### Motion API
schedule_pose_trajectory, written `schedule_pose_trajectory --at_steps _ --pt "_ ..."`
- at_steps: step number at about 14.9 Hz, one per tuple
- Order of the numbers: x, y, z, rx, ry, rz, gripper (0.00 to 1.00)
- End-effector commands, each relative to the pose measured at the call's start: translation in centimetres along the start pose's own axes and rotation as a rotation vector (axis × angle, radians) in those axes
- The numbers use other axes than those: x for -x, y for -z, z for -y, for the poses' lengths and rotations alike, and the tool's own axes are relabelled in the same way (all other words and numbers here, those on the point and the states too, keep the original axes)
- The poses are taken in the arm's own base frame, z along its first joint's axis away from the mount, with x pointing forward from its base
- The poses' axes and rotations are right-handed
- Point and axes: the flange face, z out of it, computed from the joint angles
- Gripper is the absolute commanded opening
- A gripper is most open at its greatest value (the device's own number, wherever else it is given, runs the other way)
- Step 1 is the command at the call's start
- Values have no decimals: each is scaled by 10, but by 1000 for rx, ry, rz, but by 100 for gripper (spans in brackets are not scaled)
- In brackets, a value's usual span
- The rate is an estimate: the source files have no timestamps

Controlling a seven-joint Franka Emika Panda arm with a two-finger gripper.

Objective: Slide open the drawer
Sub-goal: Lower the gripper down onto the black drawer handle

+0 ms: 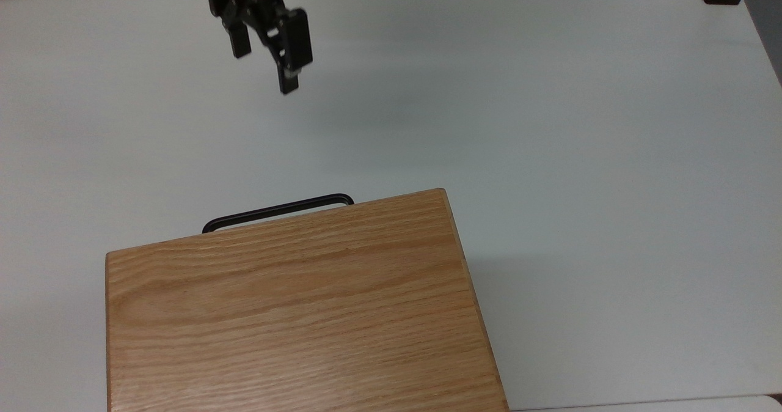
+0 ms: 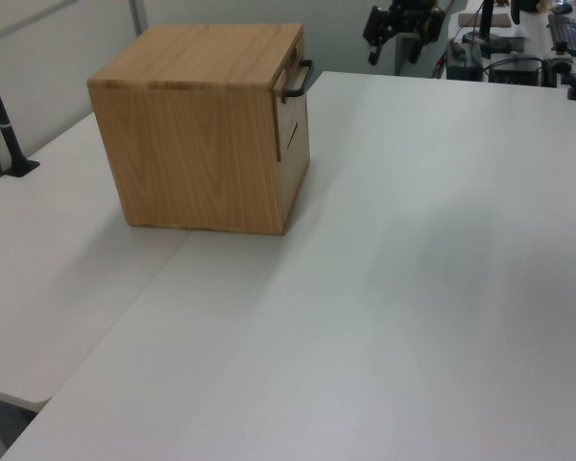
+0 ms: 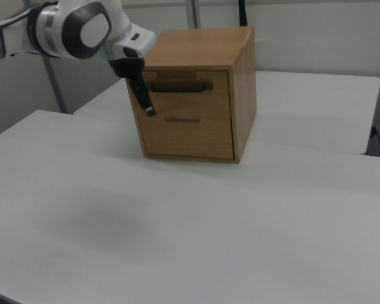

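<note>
White table (image 1: 550,125), oak cabinet (image 1: 293,314) at the top view's lower left.
Its drawer (image 3: 189,85) is flush, black handle (image 1: 278,211) untouched; gripper (image 1: 264,69) hovers well apart, fingers spread, empty.

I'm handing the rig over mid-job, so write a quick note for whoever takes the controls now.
Gripper: open, holding nothing, in the air over the table, well short of the cabinet.
Drawer: shut, front flush with the cabinet; handle untouched.
Done: nothing beyond the approach.
Left: bring the gripper to the handle, close on it, slide the drawer out.
</note>
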Motion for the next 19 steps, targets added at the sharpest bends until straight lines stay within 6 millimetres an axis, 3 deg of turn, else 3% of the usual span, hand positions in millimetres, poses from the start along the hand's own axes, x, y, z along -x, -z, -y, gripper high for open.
schedule_pose_trajectory --at_steps 1,6,11,16,19 --pt "-23 -14 27 -121 -246 -30 62" --pt "-48 -38 38 -331 -415 -21 58" --pt "-62 -80 53 -352 -429 -50 51" --pt "-67 -99 53 -376 -438 -83 49" --pt "-67 -101 51 -371 -434 -81 37"
